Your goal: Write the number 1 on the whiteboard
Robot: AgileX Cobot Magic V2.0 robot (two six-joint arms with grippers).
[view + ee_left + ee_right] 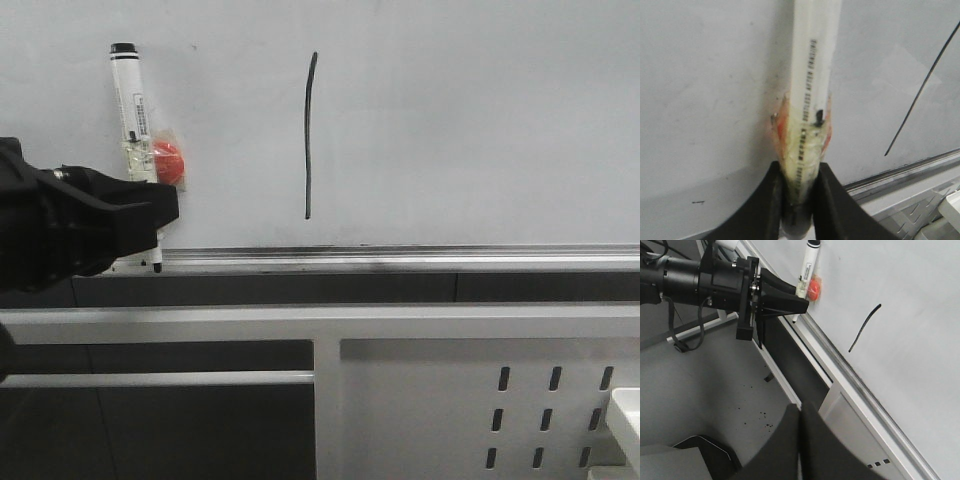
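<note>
Marker (132, 110) appears light, rigid and smooth-barrelled; the left gripper (799, 200) clamps its lower barrel, just below the red blob (168, 160). Right gripper (799, 440) fingers are closed, empty. The 1 (310, 135) is thin, dark, slightly curved, well clear of the left fingers on the whiteboard (480, 120).

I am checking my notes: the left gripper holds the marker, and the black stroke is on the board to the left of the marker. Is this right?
Not quite. In the front view the left gripper does hold the marker, but the black stroke on the whiteboard is to the right of the marker, not the left.
</note>
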